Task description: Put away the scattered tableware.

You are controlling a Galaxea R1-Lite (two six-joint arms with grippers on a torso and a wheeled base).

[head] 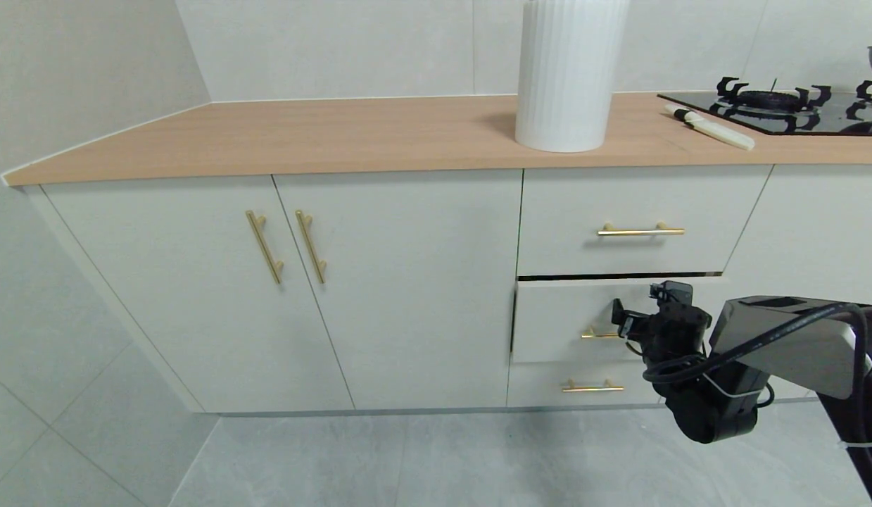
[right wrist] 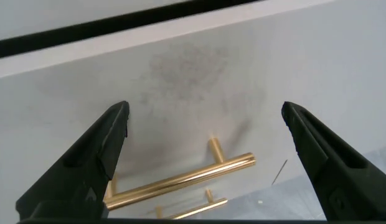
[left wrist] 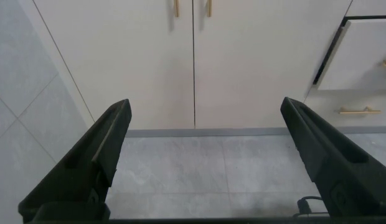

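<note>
The right gripper [right wrist: 204, 124] faces the front of the middle drawer [head: 562, 320]. Its jaws stand wide apart and hold nothing. In the right wrist view, the brass drawer handle [right wrist: 180, 180] lies ahead of the jaws and towards one finger, not centred between them. No contact with the handle is visible.

The middle drawer is ajar by a narrow gap along its top and side edges. The top drawer [head: 618, 204] is shut.

The left gripper [left wrist: 205, 109] points roughly level at the double cabinet doors [left wrist: 193, 62]. Its jaws are also fully spread and empty.

A knife [head: 710, 127] lies flat on the wooden countertop [head: 337, 134], just beside the gas hob [head: 780, 109] and near a ribbed white vase [head: 566, 70]. It appears to be a pale knife with a dark band, though the head view is too distant to confirm this. The knife is well apart from both grippers.

Likely faults from this state:
- Missed grasp. If the jaws close while the handle is off-centre, one finger may strike the bar or the drawer front.
- Slip. A shallow hold on the smooth bar may release during the pull.
- Binding. A pull not in line with the drawer travel may jam the drawer.
- Collision. Any reach for the knife would pass near the vase and may topple it.
</note>
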